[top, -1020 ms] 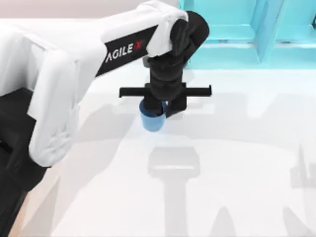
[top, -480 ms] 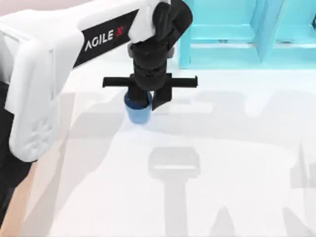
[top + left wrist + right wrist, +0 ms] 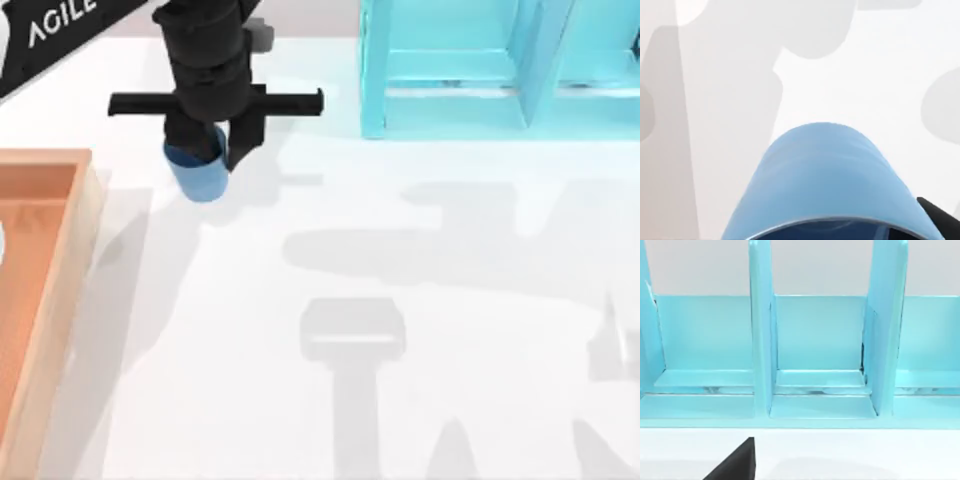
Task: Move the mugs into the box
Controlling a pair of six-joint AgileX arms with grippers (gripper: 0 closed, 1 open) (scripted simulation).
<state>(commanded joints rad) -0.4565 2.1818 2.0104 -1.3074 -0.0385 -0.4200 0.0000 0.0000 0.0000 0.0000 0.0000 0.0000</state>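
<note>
Your left gripper (image 3: 213, 150) is clamped on the blue mug (image 3: 199, 172), holding it by its rim above the white table (image 3: 420, 330), toward the far left part of the top view. The mug hangs between the box (image 3: 60, 260) at the left edge and the turquoise shelf unit (image 3: 480, 70) (it is nearer the box, but apart from its tan rim). In the left wrist view the blue mug (image 3: 825, 185) sits close over bare table. The right wrist view faces the shelf unit (image 3: 815, 350).
</note>
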